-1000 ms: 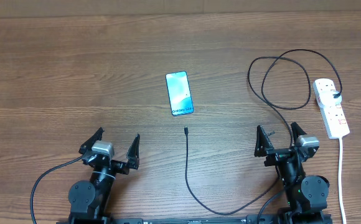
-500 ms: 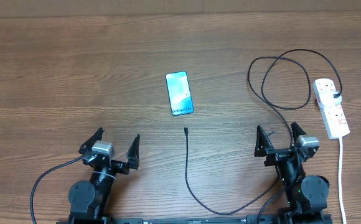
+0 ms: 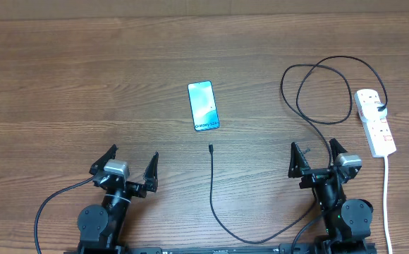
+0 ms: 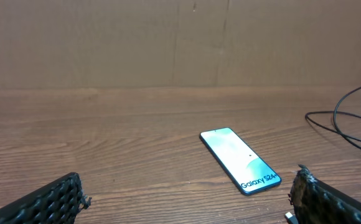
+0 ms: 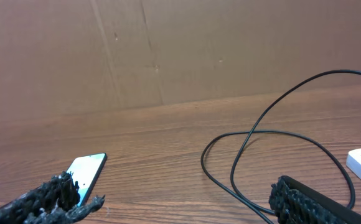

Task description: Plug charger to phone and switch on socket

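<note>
The phone (image 3: 204, 106) lies flat mid-table, its screen lit; it shows too in the left wrist view (image 4: 240, 160) and at the left of the right wrist view (image 5: 84, 176). The charger (image 3: 215, 204), a thin black cable, has its plug tip (image 3: 210, 148) just below the phone and loops (image 5: 255, 155) at the right back to the socket (image 3: 375, 122), a white power strip. My left gripper (image 3: 132, 164) is open near the front left. My right gripper (image 3: 316, 156) is open near the front right. Both hold nothing.
A thick white cord (image 3: 388, 197) runs from the socket toward the front edge at the far right. A brown cardboard wall (image 4: 168, 43) stands behind the wooden table (image 3: 84, 85).
</note>
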